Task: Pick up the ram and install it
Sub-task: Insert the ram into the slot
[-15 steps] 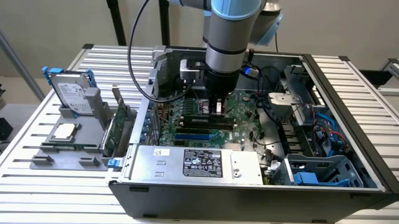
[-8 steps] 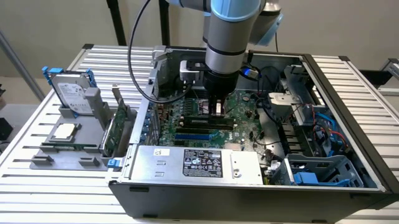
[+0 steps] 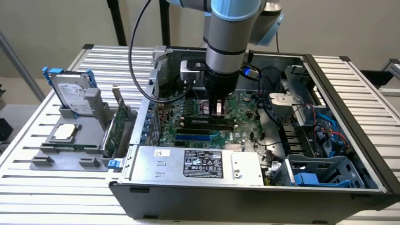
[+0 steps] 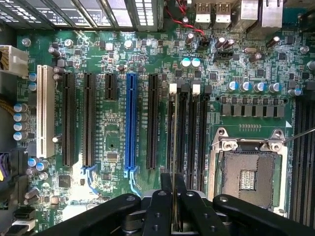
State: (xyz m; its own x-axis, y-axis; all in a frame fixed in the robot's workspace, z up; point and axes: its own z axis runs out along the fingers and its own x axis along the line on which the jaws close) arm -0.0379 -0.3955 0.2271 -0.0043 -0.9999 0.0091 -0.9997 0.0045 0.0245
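Reaching straight down into the open computer case [image 3: 350, 122], your gripper [image 3: 218, 108] sits low over the motherboard [image 4: 118, 142], its fingers [image 4: 160, 206] clamped together on the ram [image 4: 173, 147]. You see the stick edge-on in the wrist view, a thin strip running along one of the black memory slots [image 4: 189, 132], just beside the empty CPU socket [image 4: 248, 177]. On the exterior view's left, outside the case, a grey holder [image 3: 75, 140] carries the hard drive [image 3: 70, 91] and a green expansion card [image 3: 112, 129], well apart from your gripper.
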